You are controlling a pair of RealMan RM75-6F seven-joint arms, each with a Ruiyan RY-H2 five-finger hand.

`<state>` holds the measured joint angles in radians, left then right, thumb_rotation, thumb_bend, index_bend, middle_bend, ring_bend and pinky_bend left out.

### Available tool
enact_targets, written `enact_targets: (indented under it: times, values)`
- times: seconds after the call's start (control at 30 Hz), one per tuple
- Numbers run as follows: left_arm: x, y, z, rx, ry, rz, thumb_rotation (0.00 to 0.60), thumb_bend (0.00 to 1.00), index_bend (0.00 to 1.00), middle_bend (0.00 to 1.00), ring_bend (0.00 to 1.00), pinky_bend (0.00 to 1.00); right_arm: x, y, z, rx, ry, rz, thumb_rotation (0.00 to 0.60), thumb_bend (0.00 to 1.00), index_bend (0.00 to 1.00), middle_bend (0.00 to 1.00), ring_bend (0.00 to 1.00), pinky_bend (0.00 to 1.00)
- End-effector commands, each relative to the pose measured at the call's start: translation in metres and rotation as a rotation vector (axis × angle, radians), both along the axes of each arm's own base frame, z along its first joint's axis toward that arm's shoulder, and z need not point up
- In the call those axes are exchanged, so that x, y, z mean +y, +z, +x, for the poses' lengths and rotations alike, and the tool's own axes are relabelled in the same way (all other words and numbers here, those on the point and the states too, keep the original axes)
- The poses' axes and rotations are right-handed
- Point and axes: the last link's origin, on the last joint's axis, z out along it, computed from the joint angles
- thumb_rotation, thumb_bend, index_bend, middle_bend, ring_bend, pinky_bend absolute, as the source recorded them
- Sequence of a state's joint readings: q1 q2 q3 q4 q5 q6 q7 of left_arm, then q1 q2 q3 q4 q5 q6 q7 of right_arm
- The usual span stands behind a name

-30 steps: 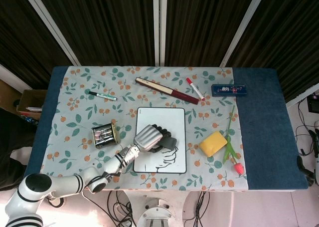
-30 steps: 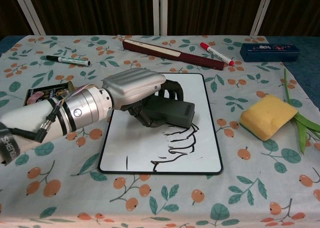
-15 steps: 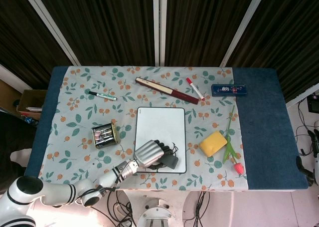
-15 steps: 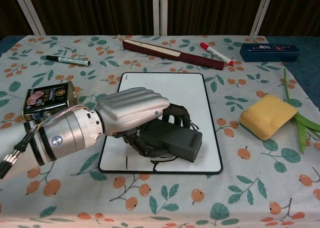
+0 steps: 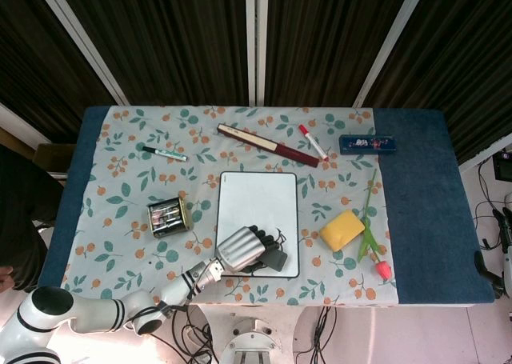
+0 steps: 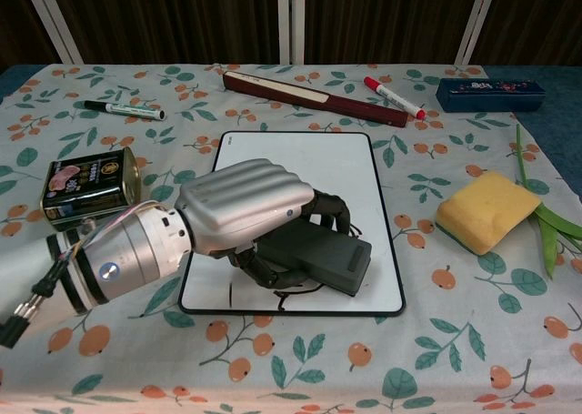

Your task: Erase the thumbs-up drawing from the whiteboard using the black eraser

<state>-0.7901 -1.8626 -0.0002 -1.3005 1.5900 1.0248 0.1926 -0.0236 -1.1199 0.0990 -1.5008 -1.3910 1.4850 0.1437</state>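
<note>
On the whiteboard's [image 6: 300, 164] near edge, left hand [image 6: 238, 207] grips black eraser [image 6: 314, 255], flat over remaining drawing lines [image 6: 296, 296].

The left hand [image 6: 241, 205] sits over the 6 o'clock end of the whiteboard [image 6: 300, 159], so most of the drawing is covered; only a few black strokes [image 6: 291, 296] peek out under the eraser [image 6: 314, 257]. The eraser's near-left part is tucked under the fingers too. In the chest view the left arm runs off the frame at 8 o'clock, and the flower stem [image 6: 546, 218] is cut at 3 o'clock. The tin's [image 5: 167, 217] label is too small to read from the head view. The right hand shows only partly, at the right edge of the head view.
</note>
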Motion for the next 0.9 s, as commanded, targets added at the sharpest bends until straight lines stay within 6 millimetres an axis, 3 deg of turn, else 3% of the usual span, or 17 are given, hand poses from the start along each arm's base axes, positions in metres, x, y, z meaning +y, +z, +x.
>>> enact_targets:
  times: [0.03,0.63,0.9]
  values:
    - [0.003,-0.004,0.001,0.007,0.0,0.012,0.6,0.51,0.81,0.74,0.61,0.7,0.0,0.0,0.0,0.0,0.0,0.0,0.6,0.34,0.0,0.0,0.0,0.0]
    - [0.025,-0.023,0.011,0.009,0.026,0.106,0.6,0.51,0.82,0.75,0.62,0.71,-0.002,0.002,-0.002,-0.005,-0.004,0.0,0.6,0.34,0.0,0.0,0.0,0.0]
    - [0.047,-0.027,0.017,0.007,0.081,0.137,0.6,0.51,0.82,0.75,0.63,0.72,0.0,0.003,-0.002,-0.003,-0.007,-0.006,0.6,0.34,0.0,0.0,0.0,0.0]
